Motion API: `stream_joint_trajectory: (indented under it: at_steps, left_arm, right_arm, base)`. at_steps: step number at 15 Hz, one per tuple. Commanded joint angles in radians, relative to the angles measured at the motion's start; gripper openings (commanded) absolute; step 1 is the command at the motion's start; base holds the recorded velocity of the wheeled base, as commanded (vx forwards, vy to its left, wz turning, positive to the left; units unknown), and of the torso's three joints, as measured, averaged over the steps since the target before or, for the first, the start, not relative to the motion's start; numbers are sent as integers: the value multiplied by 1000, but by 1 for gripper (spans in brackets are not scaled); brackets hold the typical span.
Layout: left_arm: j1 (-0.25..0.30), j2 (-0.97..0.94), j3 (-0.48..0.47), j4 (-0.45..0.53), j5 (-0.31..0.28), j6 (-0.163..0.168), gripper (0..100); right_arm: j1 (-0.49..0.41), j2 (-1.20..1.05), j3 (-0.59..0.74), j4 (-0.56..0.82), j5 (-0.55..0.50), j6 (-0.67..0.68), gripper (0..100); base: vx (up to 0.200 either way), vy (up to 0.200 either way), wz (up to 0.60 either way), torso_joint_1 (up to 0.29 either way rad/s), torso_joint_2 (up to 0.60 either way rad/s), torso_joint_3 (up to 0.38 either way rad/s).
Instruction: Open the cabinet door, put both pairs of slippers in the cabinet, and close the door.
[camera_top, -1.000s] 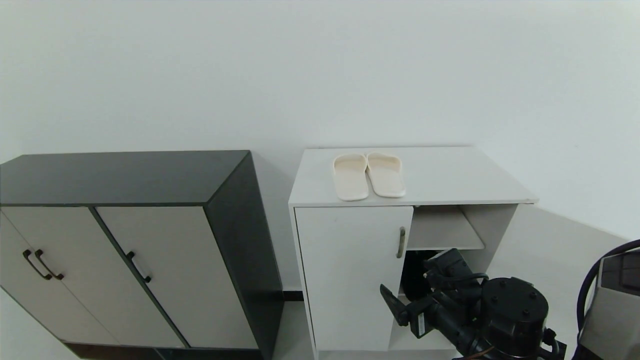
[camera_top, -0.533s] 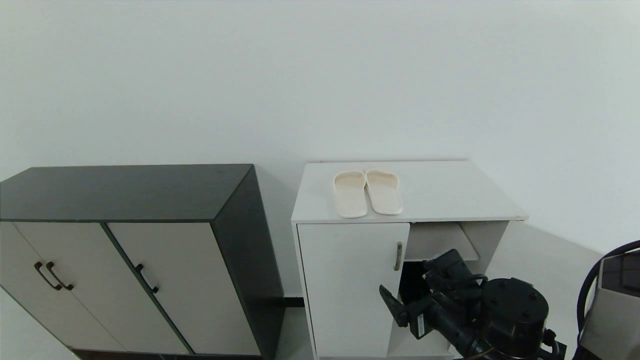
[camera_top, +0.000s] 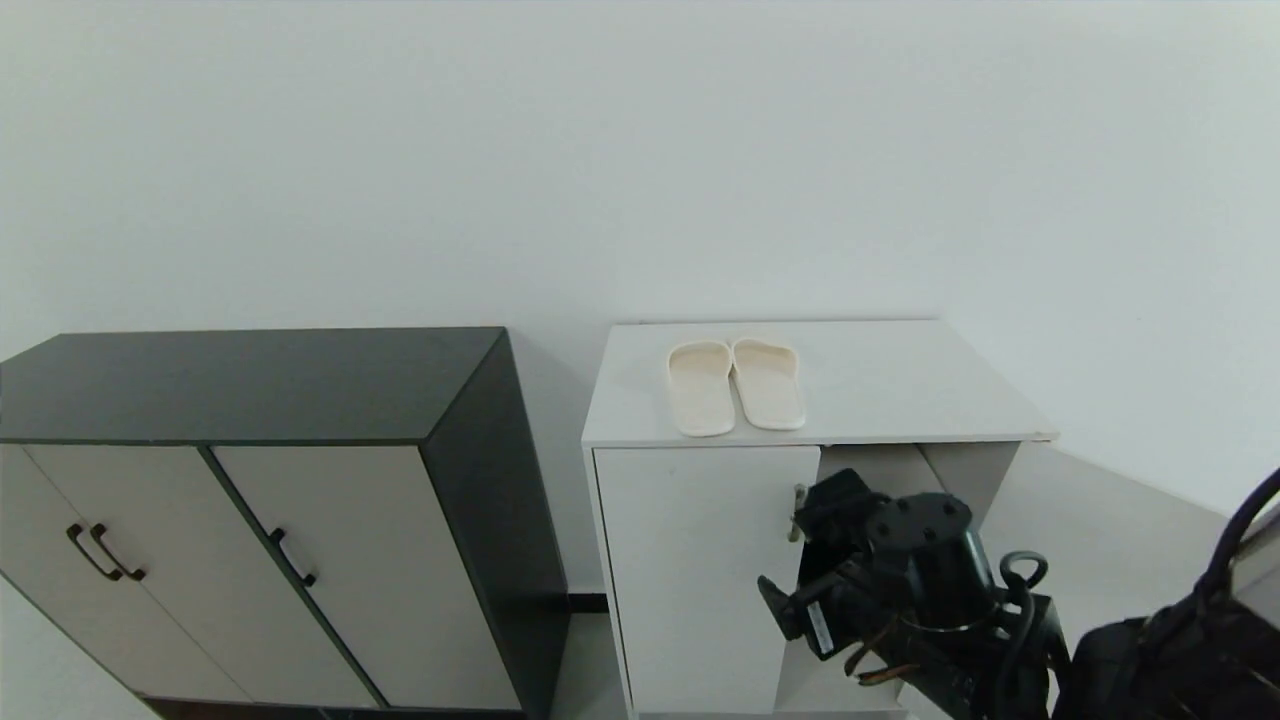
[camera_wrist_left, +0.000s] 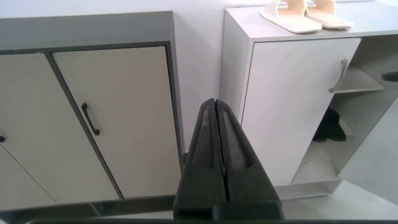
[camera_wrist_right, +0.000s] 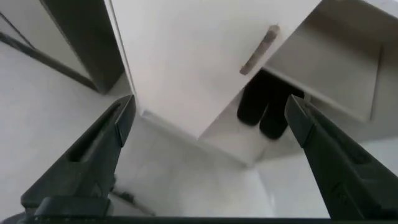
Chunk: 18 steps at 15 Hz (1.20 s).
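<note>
Hovering in front of the white cabinet (camera_top: 900, 385), the right gripper (camera_wrist_right: 208, 102) has its fingers spread wide with nothing between them. It is near the door handle (camera_wrist_right: 260, 50) but not touching it. The left gripper (camera_wrist_left: 214, 106) hangs farther back with its fingers pressed together, holding nothing.

The door (camera_top: 700, 570) is closed, and its slim handle sits at the door's 3 o'clock edge. One cream pair of slippers (camera_top: 735, 385) lies on the cabinet top at 12 o'clock from the door, close to the front edge. A black pair (camera_wrist_right: 267, 112) stands low in the open bay, at about 5 o'clock from the handle. A dark cabinet (camera_top: 250, 380) stands at 9 o'clock.

The step in hand looks like taking the black pair. The handle is thin and upright, so fingers closing off-centre could slide off it or just push the door. If the door hinges at 9 o'clock, it would swing toward the robot and could hit the arm. A hard knock on the cabinet could shake the cream pair off the edge.
</note>
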<state>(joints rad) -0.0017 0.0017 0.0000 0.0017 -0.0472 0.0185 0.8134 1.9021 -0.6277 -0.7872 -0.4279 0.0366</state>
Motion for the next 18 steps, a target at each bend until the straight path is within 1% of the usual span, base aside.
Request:
stream_joint_trajectory:
  at_steps: [1,2,3,4,5,6,7,9,18]
  left_arm:
    - [0,0,0,0,0,0,0]
    - [0,0,0,0,0,0,0]
    - [0,0,0,0,0,1,0]
    - [0,0,0,0,0,1,0]
    - [0,0,0,0,0,1,0]
    - [0,0,0,0,0,1,0]
    - [0,0,0,0,0,1,0]
    - [0,0,0,0,0,1,0]
    - [0,0,0,0,0,1,0]
  right_arm:
    - [90,-106,-382,393,-183,243,100]
    - [95,-52,-432,387,-242,263,100]
    - [93,-5,-458,344,-285,266,100]
    - [92,34,-461,267,-299,250,100]
    - [89,55,-448,189,-301,204,100]
    - [82,72,-432,140,-301,174,100]
    - [79,83,-431,121,-301,167,100]
    - [67,87,-428,120,-299,172,100]
    - [35,114,-425,120,-296,175,100]
  base:
    - [0,0,0,0,0,0]
    - [0,0,0,0,0,0]
    - [0,0,0,0,0,0]
    - [0,0,0,0,0,0]
    - [0,0,0,0,0,0]
    - [0,0,0,0,0,0]
    - [0,0,0,0,0,0]
    - [0,0,0,0,0,0]
    - [200,0,0,2,-1,0]
